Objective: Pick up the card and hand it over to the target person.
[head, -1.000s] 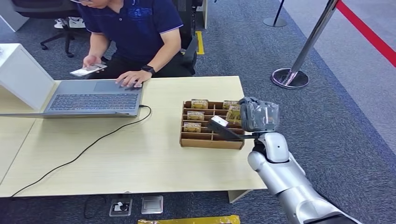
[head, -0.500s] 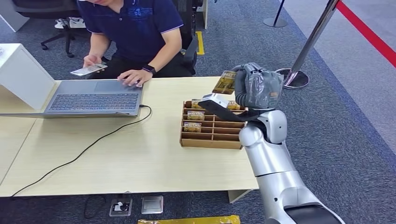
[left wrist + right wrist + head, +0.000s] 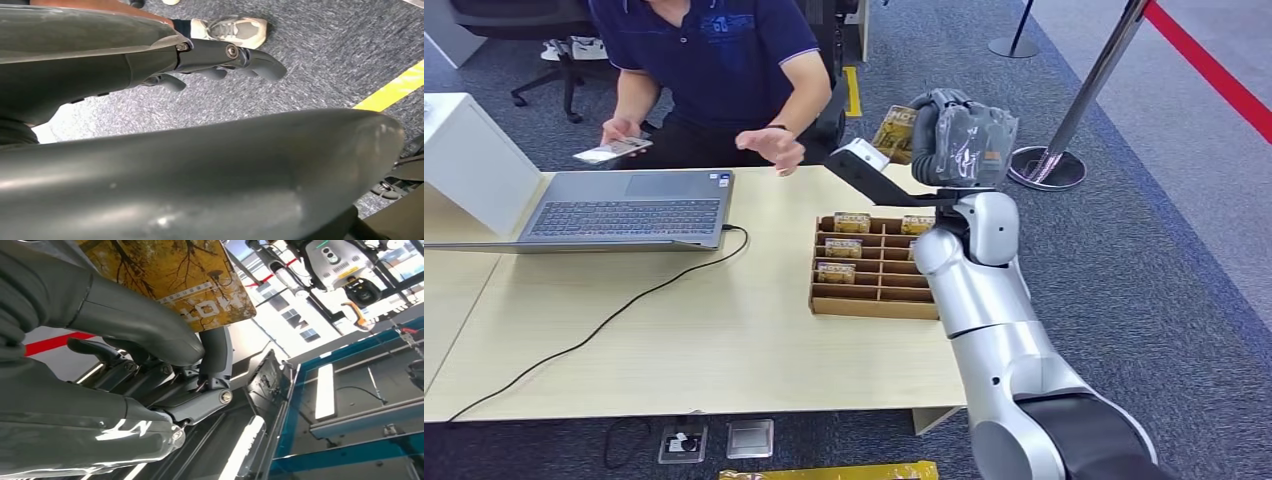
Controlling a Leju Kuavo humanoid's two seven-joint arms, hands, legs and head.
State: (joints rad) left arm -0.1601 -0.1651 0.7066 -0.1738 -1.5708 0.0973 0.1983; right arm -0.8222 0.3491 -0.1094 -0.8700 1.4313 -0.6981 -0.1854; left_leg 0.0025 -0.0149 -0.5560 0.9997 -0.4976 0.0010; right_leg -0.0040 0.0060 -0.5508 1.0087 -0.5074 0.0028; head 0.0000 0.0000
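Card: the card (image 3: 894, 131) with the yellow tree print is up in the air past the table's far edge, pinched at 1 end.
Right hand: the right hand (image 3: 959, 140) grips it between thumb and fingers (image 3: 150, 327).
Person: the person's hand (image 3: 769, 146) is raised, near but apart from the card.
Risk: a thin edge hold (most of the card juts free) could slip if pulled askew.
Tray: the card tray (image 3: 879, 302) sits below.
Left hand: the left hand (image 3: 220, 57) hangs over carpet, fingers nearly straight, holding nothing.

We see the card (image 3: 895, 131), printed with yellow autumn trees and white lettering, pinched upright in our right hand (image 3: 959, 140), jutting past its fingertips toward the person (image 3: 714, 70).
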